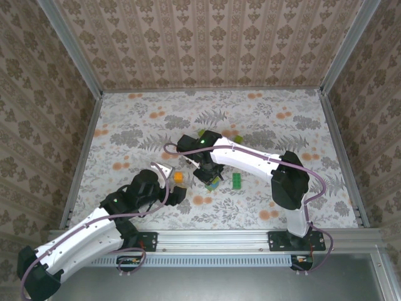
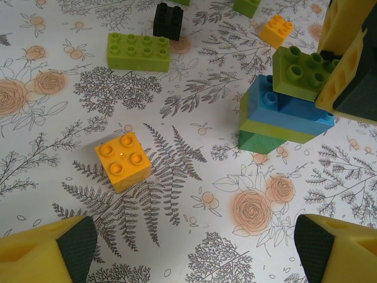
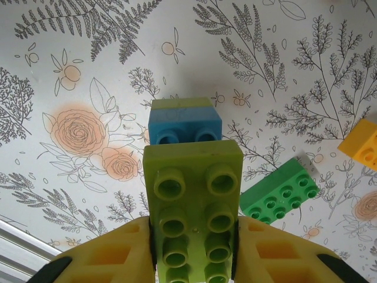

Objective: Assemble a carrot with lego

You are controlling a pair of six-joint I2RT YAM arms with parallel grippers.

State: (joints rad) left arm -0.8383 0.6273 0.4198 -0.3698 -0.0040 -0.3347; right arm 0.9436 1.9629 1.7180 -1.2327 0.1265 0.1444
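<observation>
My right gripper (image 3: 193,239) is shut on a lime-green 2x4 lego brick (image 3: 194,194) and holds it against the top of a stack of blue, yellow-green and green bricks (image 2: 281,121). From above, that gripper (image 1: 207,170) sits at the table's middle. An orange 2x2 brick (image 2: 122,160) lies on the cloth ahead of my left gripper (image 2: 197,256), a little to the left. The left gripper's fingers are wide open, apart from the brick, with nothing between them. From above, the orange brick (image 1: 178,177) lies close by that gripper (image 1: 171,184). The carrot is out of view.
Loose bricks lie around: a lime 2x4 (image 2: 138,52), a black one (image 2: 167,20), a small orange one (image 2: 275,30) and a dark green 2x4 (image 3: 280,191) right of the stack. More lime bricks (image 1: 202,133) sit farther back. Walls ring the floral table (image 1: 301,125).
</observation>
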